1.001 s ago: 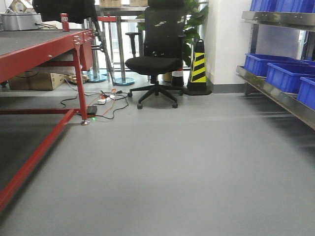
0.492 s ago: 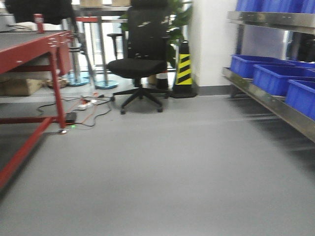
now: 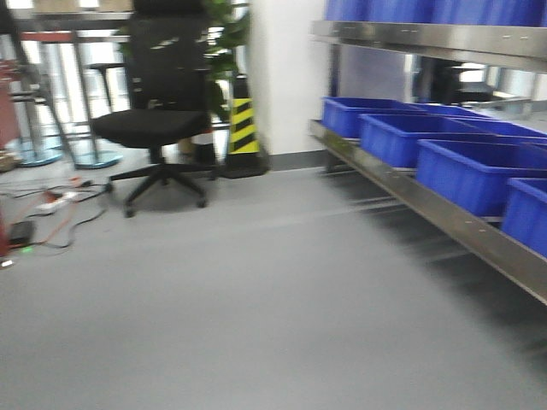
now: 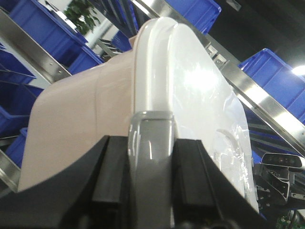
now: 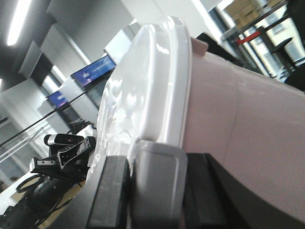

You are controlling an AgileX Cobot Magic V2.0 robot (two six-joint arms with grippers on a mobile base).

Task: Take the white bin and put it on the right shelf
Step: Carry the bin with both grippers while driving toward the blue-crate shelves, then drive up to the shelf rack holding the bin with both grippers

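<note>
Since both wrist views are filled by the white bin [image 4: 71, 124], the grab looks done: the tub is off any surface and carried between the two arms, its flat lid [image 4: 190, 86] facing one side and its pinkish wall the other. The left gripper [image 4: 150, 143] is closed narrowly, its black fingers [image 4: 112, 167] pressing from either side on a grey clip [image 4: 152, 129] at the lid's edge. The right gripper [image 5: 152, 167] has the same narrow hold on the matching grey clip at the opposite end of the white bin [image 5: 238, 119]. Neither view shows any slack or gap at the clips.

What is left is the placing. In the front view the right shelf [image 3: 444, 224] runs along the right side from near to far, its steel front rail shining, with an upper tier [image 3: 427, 38] above it. The lower tier is lined with blue crates [image 3: 461, 171], touching or almost touching one another, so a free slot for the tub is not visible from here. Far left stand an office chair [image 3: 162, 102] and a striped cone [image 3: 244, 128], well apart from the rack, with bare grey floor [image 3: 256, 299] between.

The front view is smeared sideways, which suggests the base is on the move and not yet squared to the rack. By my judgement the task is roughly half done: bin secured, approach under way, then lifting it over the rail, setting it down and letting go.
</note>
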